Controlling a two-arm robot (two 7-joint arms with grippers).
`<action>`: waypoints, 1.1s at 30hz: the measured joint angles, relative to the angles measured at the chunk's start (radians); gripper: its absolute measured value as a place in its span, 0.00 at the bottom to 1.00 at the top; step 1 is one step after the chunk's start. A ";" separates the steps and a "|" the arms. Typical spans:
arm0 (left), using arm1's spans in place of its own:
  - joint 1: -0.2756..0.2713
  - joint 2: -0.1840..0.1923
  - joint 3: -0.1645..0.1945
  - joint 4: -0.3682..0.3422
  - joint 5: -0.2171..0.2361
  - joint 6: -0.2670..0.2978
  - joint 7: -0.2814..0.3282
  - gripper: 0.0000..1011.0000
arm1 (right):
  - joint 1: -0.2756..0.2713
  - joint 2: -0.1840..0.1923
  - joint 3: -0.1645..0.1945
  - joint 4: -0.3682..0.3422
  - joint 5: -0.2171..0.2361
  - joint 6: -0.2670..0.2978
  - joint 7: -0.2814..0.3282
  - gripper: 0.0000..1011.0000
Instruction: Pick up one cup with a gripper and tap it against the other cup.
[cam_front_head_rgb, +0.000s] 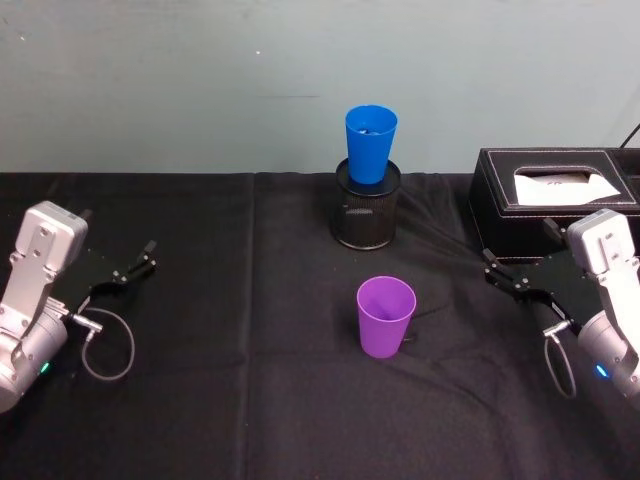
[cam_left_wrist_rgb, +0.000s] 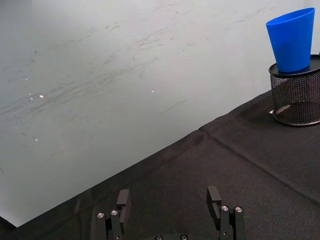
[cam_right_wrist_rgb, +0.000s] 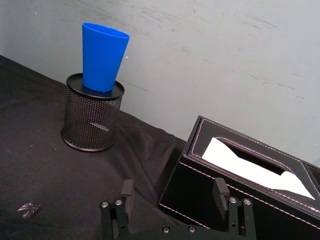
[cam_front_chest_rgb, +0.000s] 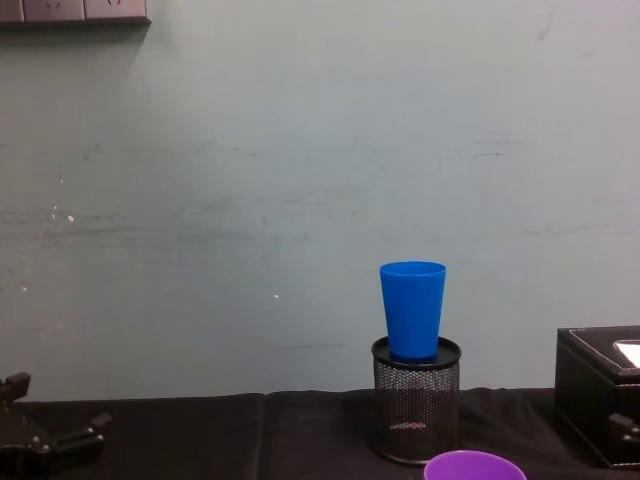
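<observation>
The purple cup (cam_front_head_rgb: 386, 316) stands upright on the black cloth near the middle; its rim (cam_front_chest_rgb: 474, 466) shows at the chest view's lower edge. Behind it the blue cup (cam_front_head_rgb: 370, 143) (cam_left_wrist_rgb: 292, 39) (cam_right_wrist_rgb: 102, 56) (cam_front_chest_rgb: 412, 309) stands upright on the flat top of a black wire-mesh cylinder (cam_front_head_rgb: 367, 205). My left gripper (cam_front_head_rgb: 134, 268) (cam_left_wrist_rgb: 171, 200) rests open at the table's left side, far from both cups. At the right, my right gripper (cam_front_head_rgb: 502, 273) (cam_right_wrist_rgb: 174, 193) is open too, with nothing between its fingers, to the right of the purple cup.
A black tissue box (cam_front_head_rgb: 555, 203) (cam_right_wrist_rgb: 240, 185) with white tissue stands at the back right, close behind the right gripper. A pale wall (cam_front_chest_rgb: 300, 180) runs behind the table. Loose cables loop beside each wrist.
</observation>
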 joint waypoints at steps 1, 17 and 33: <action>0.000 0.000 0.000 0.000 0.000 0.000 0.000 0.99 | 0.000 0.000 0.000 0.000 0.000 0.000 0.000 0.99; 0.000 0.000 0.000 0.000 0.000 0.000 0.000 0.99 | -0.027 0.009 0.029 -0.052 0.008 -0.030 0.033 0.99; 0.000 0.000 0.000 0.000 0.000 0.000 0.000 0.99 | -0.217 0.098 0.107 -0.190 0.139 -0.123 0.208 0.99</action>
